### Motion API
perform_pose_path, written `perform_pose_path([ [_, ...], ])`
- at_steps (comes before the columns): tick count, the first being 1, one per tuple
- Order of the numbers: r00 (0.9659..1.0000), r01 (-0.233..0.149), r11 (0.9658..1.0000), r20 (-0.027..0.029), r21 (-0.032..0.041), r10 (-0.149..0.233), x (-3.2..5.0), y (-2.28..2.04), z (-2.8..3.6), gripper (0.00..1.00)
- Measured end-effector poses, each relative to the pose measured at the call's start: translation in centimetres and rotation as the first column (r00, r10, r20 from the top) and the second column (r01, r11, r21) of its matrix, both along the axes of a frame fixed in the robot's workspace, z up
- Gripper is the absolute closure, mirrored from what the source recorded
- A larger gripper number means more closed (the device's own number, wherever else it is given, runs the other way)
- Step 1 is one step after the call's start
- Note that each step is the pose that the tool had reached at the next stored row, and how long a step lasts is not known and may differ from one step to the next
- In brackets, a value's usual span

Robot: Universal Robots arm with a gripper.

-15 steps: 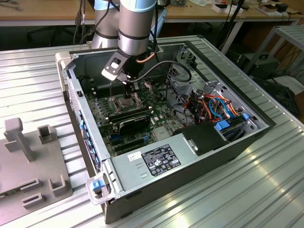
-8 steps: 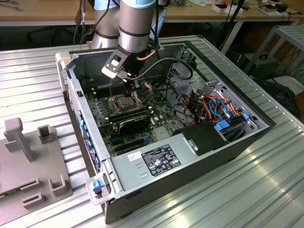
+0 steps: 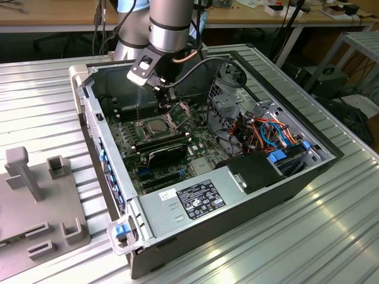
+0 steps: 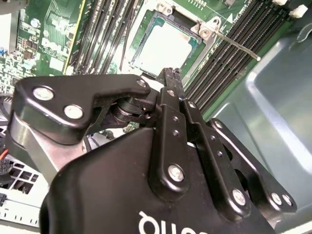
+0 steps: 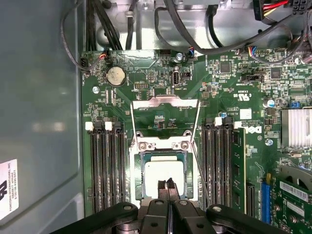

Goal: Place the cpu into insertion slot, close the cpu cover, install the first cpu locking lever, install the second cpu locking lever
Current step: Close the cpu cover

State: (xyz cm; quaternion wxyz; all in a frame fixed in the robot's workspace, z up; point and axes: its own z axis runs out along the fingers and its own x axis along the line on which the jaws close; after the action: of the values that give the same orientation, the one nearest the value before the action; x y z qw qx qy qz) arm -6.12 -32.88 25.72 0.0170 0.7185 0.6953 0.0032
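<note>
Ribbed grey metal counter: carries one open black-and-grey steel computer case, side panel off, with the green printed motherboard facing up. Contents as seen from where I stand:

Item 1. Black two-fingered metal tool: fingers pressed together with nothing between them, poised low inside the case. It also shows in the second wrist view.

Item 2. Small flat square cpu with a silvery-beige metal top: directly under the tool's tips, lying level inside the square dark insertion slot with a shiny metal rim. It appears seated. Whether the tips touch it, I cannot tell.

Item 3. Thin dark-silver square-framed cpu cover: beyond the tool, swung open on its hinge, with the board showing through its window.

Item 4. Thin bright wire locking lever: beside the slot, off to one side of the tool, unlatched.

Item 5. Long narrow black memory slots: flanking the tool on both sides.

Handling note, my judgement: the step in hand looks like closing the cover. Closed fingers suit a push rather than a grip. It would be best to get behind the frame's free far bar and bring it over gently in an arc about the hinge. The fingers should stay clear of the chip's top and the lever wire, so the frame lands flat around the chip without shifting it.
</note>
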Motion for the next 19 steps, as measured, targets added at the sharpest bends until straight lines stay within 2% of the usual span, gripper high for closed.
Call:
perform_pose_path([
  [3, 1.0, 0.0, 1.0, -0.0001, -0.0001, 0.0, 0.18, 0.0, 0.02, 0.89],
  [10, 1.0, 0.0, 1.0, 0.0, 0.0, 0.0, 2.19, 0.0, 0.02, 0.89],
  [14, 1.0, 0.0, 1.0, -0.0001, 0.0, 0.0, 2.82, 0.0, 0.1, 0.89],
  [18, 1.0, 0.0, 1.0, -0.0001, 0.0, 0.0, 3.06, 0.01, 1.14, 0.89],
  [19, 1.0, 0.0, 1.0, 0.0, 0.0002, 0.0, 3.44, 0.02, 1.27, 0.89],
])
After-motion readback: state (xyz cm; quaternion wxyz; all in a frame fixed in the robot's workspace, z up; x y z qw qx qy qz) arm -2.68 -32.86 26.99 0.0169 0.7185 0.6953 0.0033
